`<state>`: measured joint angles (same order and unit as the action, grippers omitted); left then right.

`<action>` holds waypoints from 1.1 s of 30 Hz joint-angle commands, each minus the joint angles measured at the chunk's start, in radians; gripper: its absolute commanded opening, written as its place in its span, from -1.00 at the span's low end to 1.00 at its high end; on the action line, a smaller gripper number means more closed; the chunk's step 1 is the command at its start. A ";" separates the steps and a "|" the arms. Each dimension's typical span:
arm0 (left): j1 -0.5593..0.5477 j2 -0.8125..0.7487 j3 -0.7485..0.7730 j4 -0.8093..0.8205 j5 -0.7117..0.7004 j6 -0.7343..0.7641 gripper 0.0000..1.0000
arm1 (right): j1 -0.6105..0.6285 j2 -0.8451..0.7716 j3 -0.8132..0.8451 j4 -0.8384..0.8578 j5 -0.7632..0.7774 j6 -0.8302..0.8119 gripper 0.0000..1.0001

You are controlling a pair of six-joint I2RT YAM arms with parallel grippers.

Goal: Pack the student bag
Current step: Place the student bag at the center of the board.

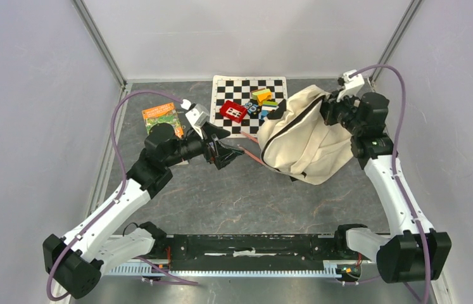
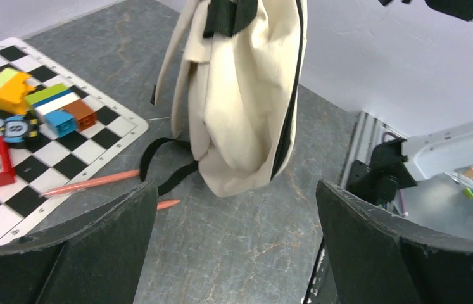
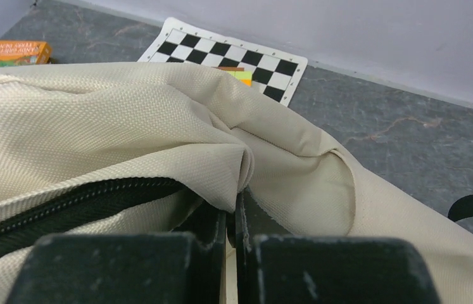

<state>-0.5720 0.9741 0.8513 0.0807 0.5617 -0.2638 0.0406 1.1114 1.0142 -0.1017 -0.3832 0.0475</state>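
The student bag (image 1: 302,136), cream fabric with a black zipper, lies right of centre and is lifted at its far right end. My right gripper (image 1: 330,109) is shut on a fold of the bag's cloth (image 3: 233,168) beside the zipper (image 3: 81,206). My left gripper (image 1: 232,151) hangs open just left of the bag, nothing between its fingers (image 2: 75,253). In the left wrist view the bag (image 2: 246,101) hangs upright with a black strap (image 2: 164,168) trailing on the table. A salmon pencil (image 2: 91,183) lies near that strap.
A checkered mat (image 1: 246,101) at the back carries a red block (image 1: 233,111), coloured bricks (image 1: 263,97) and a small blue toy (image 2: 12,128). An orange-green book (image 1: 159,117) lies back left. The black base rail (image 1: 246,250) runs along the near edge.
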 commanded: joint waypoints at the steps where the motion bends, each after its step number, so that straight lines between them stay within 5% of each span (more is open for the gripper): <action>1: -0.003 -0.081 -0.038 0.048 -0.183 0.014 0.99 | 0.071 0.047 -0.050 -0.064 0.064 -0.035 -1.00; 9: 0.007 -0.137 -0.039 -0.026 -0.429 0.056 0.99 | 0.218 0.120 -0.083 0.012 0.089 -0.003 -1.00; 23: 0.020 -0.007 0.003 -0.070 -0.369 0.027 0.99 | 0.437 0.179 -0.120 -0.003 0.124 -0.070 -1.00; 25: 0.020 0.012 0.006 -0.070 -0.346 0.023 0.99 | 0.451 0.185 -0.091 -0.017 0.133 -0.066 -0.68; 27: 0.020 0.030 0.011 -0.073 -0.330 0.021 0.99 | 0.456 0.182 -0.056 -0.049 0.145 -0.057 0.04; 28: 0.020 0.039 0.013 -0.076 -0.325 0.020 0.99 | 0.456 0.173 -0.038 -0.067 0.168 -0.049 0.62; 29: 0.019 0.047 0.015 -0.076 -0.320 0.020 0.99 | 0.457 0.166 -0.024 -0.094 0.209 -0.049 0.92; 33: 0.017 0.084 0.024 -0.076 -0.296 0.010 0.99 | 0.455 0.097 0.012 -0.213 0.418 -0.006 0.96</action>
<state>-0.5560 1.0336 0.8223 -0.0132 0.2188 -0.2592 0.4973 1.2922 0.9569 -0.2298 -0.1730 0.0055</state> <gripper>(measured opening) 0.994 0.977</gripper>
